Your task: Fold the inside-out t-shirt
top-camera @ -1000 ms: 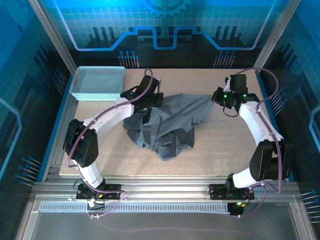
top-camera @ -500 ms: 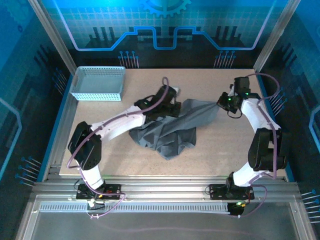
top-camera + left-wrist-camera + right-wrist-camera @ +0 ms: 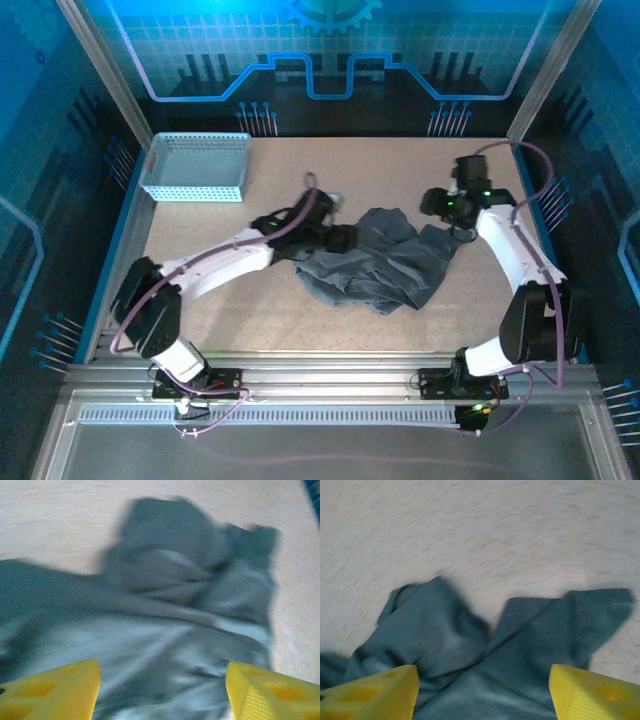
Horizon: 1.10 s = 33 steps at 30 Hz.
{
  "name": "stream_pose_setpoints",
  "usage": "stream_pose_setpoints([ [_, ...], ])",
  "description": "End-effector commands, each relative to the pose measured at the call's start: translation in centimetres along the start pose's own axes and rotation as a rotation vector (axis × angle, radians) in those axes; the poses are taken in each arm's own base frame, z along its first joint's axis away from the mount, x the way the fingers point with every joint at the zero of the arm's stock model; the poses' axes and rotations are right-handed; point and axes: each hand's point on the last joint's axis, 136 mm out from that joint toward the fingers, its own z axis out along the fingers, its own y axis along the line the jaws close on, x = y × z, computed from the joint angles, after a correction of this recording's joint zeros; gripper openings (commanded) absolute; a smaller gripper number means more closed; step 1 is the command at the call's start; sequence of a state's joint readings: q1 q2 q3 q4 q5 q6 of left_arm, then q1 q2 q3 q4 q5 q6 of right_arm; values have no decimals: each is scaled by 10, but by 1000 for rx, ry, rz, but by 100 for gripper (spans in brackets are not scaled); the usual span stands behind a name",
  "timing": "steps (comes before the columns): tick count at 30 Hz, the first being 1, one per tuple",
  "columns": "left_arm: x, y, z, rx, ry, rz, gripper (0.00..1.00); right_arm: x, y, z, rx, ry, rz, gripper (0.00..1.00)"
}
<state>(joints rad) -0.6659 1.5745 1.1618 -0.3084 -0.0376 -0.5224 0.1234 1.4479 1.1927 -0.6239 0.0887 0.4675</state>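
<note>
Since the dark grey short-sleeved cloth t-shirt (image 3: 375, 265) lies crumpled in a loose heap near the middle of the pale speckled tabletop (image 3: 250, 310), well apart from the light blue mesh basket (image 3: 195, 165) in the far left corner, it probably needs spreading flat before any fold.

Both pincers are released. The left gripper (image 3: 345, 238) sits at the heap's left edge and the right gripper (image 3: 437, 205) at its far right edge. In each wrist view the 2 yellow fingers (image 3: 55, 690) stand wide apart, with cloth below and nothing clamped between them.

The shirt looks light, limp and unbreakable. It should drape, bunch and slide easily on the tabletop, and it will hold no shape of its own. Layers overlap in the heap, so a deep pinch could catch several at once.

The better holds are likely the outer edges, such as the 2 flaps jutting toward the bare table in the right wrist view. Whether those are sleeves or hem corners I cannot tell.
</note>
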Motion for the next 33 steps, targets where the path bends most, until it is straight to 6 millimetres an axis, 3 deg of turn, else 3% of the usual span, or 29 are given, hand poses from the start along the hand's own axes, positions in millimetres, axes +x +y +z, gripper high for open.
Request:
stream_pose_setpoints([
  [1,-1,75,-15,-149,-20,-173,73,28,53,-17,-20,12,-204,74],
  [4,2,117,-5,-192,-3,-250,77,66,114,-11,-127,77,-313,76],
  [7,0,138,12,-193,13,-299,78,101,156,1,-161,130,-397,77],
  [15,-7,138,60,-96,63,-317,77,168,223,25,-258,234,-490,81],
  [17,-8,136,69,-71,74,-329,74,177,235,32,-235,237,-525,83],
  [21,-14,124,78,9,72,-349,56,181,241,55,-151,222,-518,85],
  [25,-17,119,76,34,70,-350,31,182,235,77,-76,216,-513,82],
  [27,-16,119,75,37,74,-349,18,180,232,81,-49,203,-515,75],
  [29,-16,118,73,36,72,-346,9,176,226,80,-26,186,-520,62],
  [31,-18,119,70,34,66,-344,0,167,221,73,-23,159,-526,39],
  [33,-21,122,63,21,54,-346,0,153,216,57,-25,108,-524,16],
])
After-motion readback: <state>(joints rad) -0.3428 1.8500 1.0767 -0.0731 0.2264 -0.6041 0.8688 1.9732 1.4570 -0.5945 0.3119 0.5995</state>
